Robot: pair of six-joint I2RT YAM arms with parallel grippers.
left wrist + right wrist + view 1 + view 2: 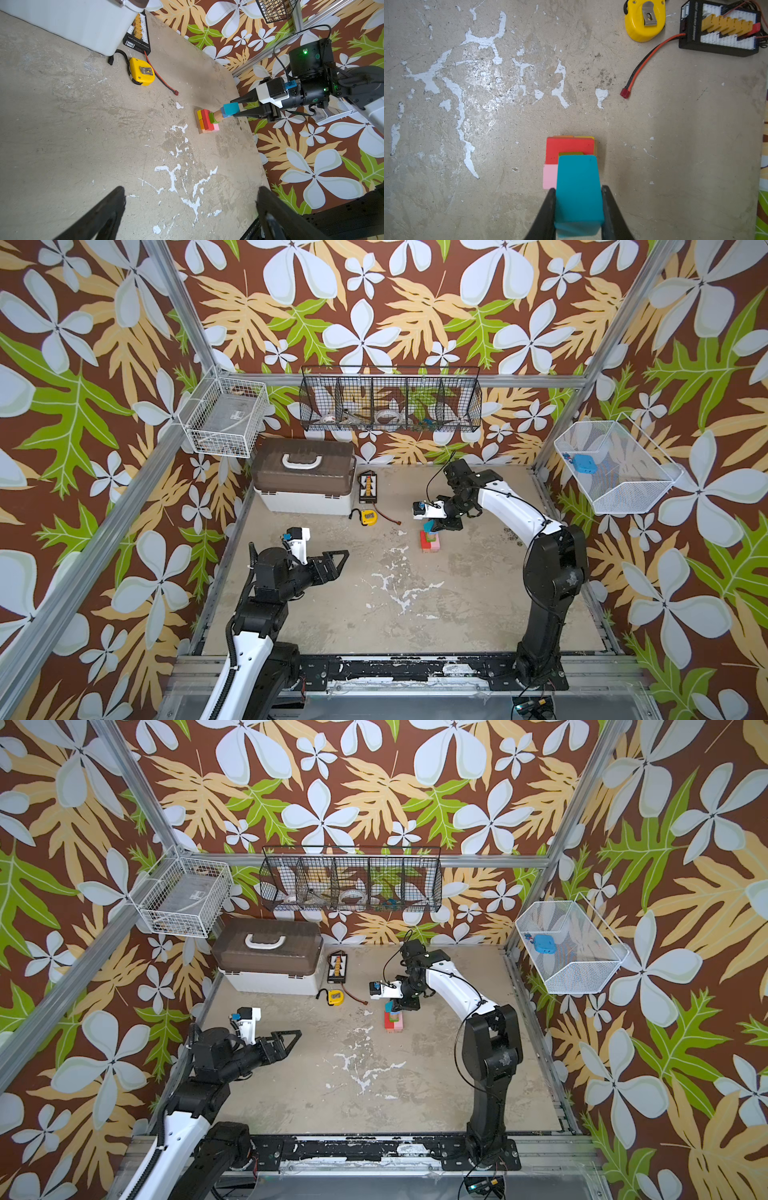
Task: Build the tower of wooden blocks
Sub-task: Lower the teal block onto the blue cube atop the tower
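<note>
The tower (430, 542) (394, 1021) stands right of the table's middle. In the left wrist view the tower (207, 121) has a plain wood base, then yellow, orange, red and pink blocks, a green block, a wood cylinder and a blue block. My right gripper (578, 189) (434, 526) is shut on a teal block (578, 191) (231, 108) at the tower's top, right against the blue block. Whether it rests there I cannot tell. My left gripper (191, 189) (338, 561) hangs open and empty over bare table at the left, far from the tower.
A white box with a brown lid (305, 477) stands at the back left. Beside it lie a black charging board (368, 487), a yellow tape measure (368, 517) and a red-black cable (643, 62). Wire baskets (390, 400) hang on the walls.
</note>
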